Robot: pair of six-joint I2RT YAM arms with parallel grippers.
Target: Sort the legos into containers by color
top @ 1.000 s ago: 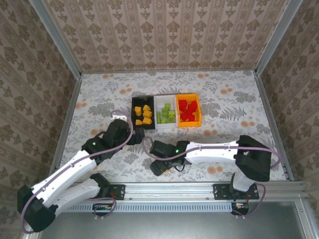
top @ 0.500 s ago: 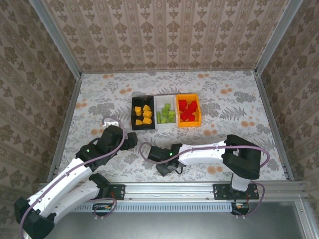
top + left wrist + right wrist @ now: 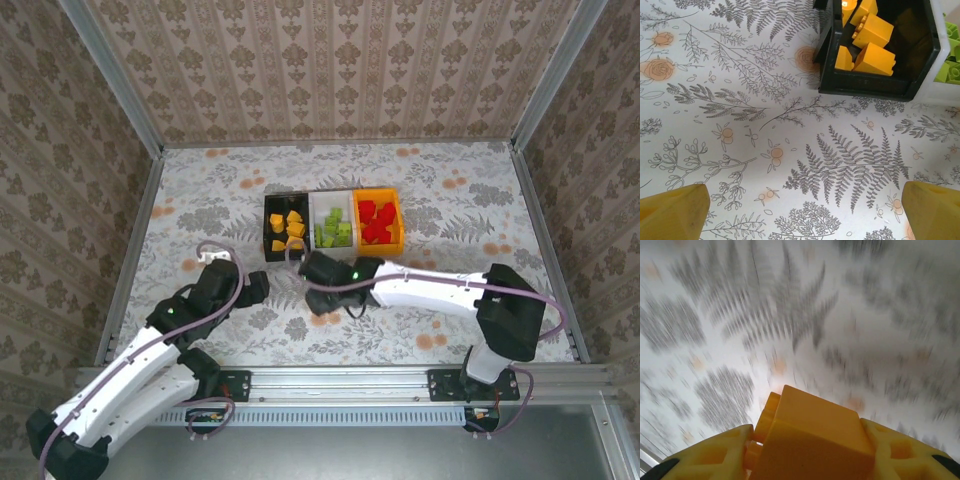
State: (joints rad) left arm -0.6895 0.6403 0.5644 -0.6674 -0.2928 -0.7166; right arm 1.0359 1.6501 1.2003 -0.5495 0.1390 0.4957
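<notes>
Clearing the bench, the carry should end squarely over the black bin just beyond the right hand, which pinches an orange-yellow brick; release only once above the yellow bricks there.

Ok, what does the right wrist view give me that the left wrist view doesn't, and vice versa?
Right wrist: an orange-yellow brick gripped in the right end effector, over a blurred background. Left wrist: the black bin holding sorted yellow bricks, a corner of the white bin with green bricks, and the left end effector open, nothing between its fingers. Shared: the fern-patterned table cover.
</notes>
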